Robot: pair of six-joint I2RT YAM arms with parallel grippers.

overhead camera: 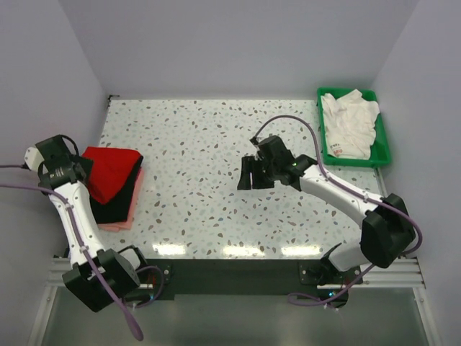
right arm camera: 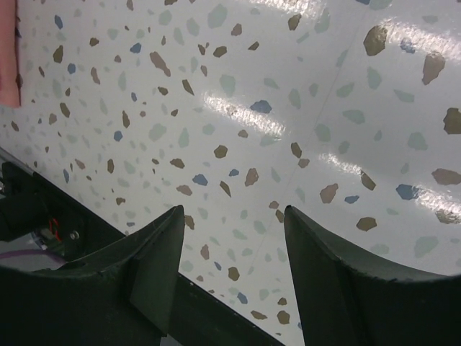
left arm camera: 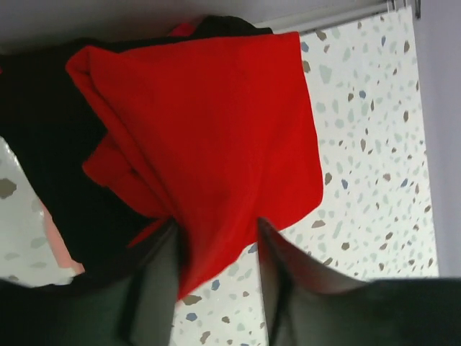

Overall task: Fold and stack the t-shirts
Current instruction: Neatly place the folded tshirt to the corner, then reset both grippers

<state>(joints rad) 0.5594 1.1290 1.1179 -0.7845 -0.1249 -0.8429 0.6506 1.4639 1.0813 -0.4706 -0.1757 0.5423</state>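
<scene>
A folded red t-shirt [overhead camera: 109, 170] tops a stack at the table's left, over a black t-shirt [overhead camera: 121, 203] and a pink one [overhead camera: 119, 225]. My left gripper [overhead camera: 83, 169] is at the red shirt's left edge. In the left wrist view the red t-shirt [left arm camera: 209, 122] lies over the black t-shirt [left arm camera: 43, 166], and one corner of it reaches between the parted fingers of the left gripper [left arm camera: 216, 232], which is open. White t-shirts [overhead camera: 348, 124] lie crumpled in the green tray [overhead camera: 382, 141]. My right gripper [overhead camera: 252, 176] hovers open over mid-table, and nothing lies between the fingers of the right gripper [right arm camera: 234, 213].
The green tray sits at the back right corner. Walls close in the table on the left, back and right. The speckled tabletop [overhead camera: 209, 144] stretches between the stack and the right arm. In the right wrist view a strip of pink cloth [right arm camera: 7, 65] shows at the top left.
</scene>
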